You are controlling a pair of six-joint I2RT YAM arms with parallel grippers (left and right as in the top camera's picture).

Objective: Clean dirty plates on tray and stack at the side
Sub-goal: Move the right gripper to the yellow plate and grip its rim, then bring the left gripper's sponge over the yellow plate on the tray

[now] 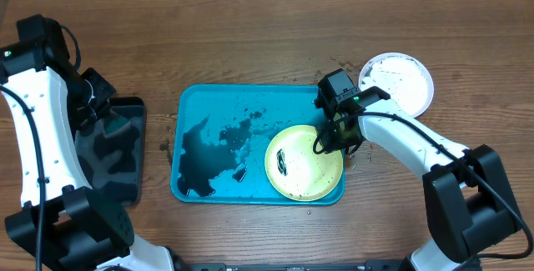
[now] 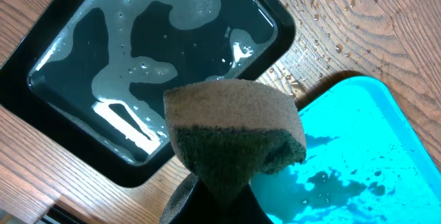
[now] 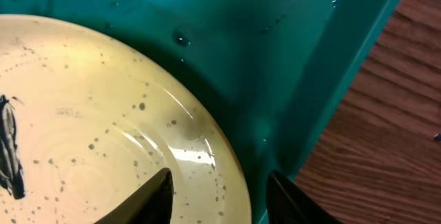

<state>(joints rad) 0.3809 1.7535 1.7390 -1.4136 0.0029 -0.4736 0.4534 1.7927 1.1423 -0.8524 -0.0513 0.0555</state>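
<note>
Wooden table [image 1: 250, 37]: left gripper [image 2: 210, 200] clamps sponge [image 2: 231, 124], right gripper [image 3: 220, 191] spread astride yellow plate [image 3: 89, 141] rim.

A: Any writing to read here?

B: None legible. In the right wrist view the yellow plate [image 3: 103, 148] bears a dark smear at the left of the frame, not writing. The sponge [image 2: 234, 134] carries no print.

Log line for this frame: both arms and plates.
left fingers: shut on sponge by black tray | right fingers: open, astride yellow plate rim in blue tray | white plate: on table, off tray
</note>
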